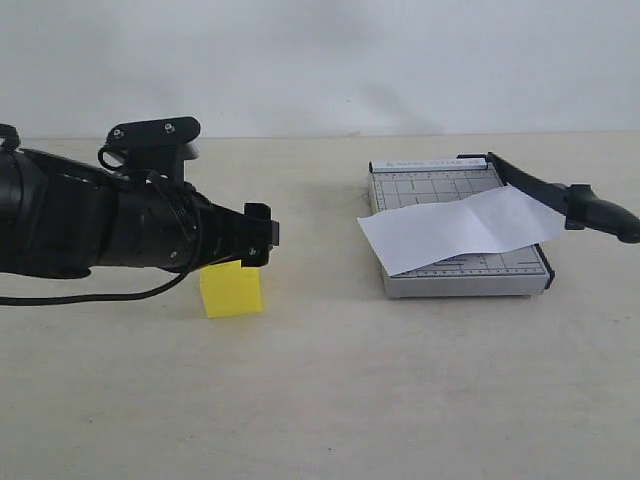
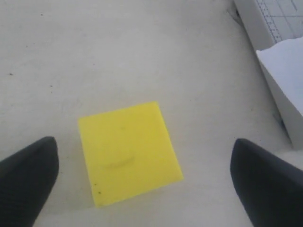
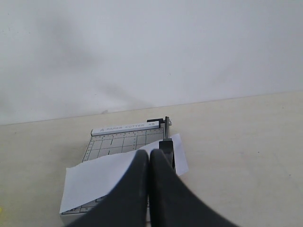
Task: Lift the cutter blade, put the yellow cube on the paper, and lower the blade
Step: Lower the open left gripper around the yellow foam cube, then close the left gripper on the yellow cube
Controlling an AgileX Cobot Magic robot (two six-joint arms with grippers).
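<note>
The yellow cube (image 1: pixel 232 290) rests on the table at the left. My left gripper (image 1: pixel 258 238) hangs just above it, open. In the left wrist view the yellow cube (image 2: pixel 128 153) lies between the two dark fingertips (image 2: pixel 28 182) of my left gripper (image 2: pixel 143 161), untouched on both sides. The paper (image 1: pixel 455 228) lies across the grey trimmer base (image 1: pixel 465 282). The cutter blade (image 1: pixel 590 208) stands raised off the base's right edge, handle out to the right. My right gripper (image 3: pixel 149 158) is shut and empty, in front of the paper (image 3: pixel 102 175) and the blade (image 3: pixel 166 147).
A black cable (image 1: pixel 90 297) hangs from the left arm. A white wall closes off the back of the tabletop. The trimmer base's corner (image 2: pixel 279 90) and paper edge show near the left gripper in the left wrist view.
</note>
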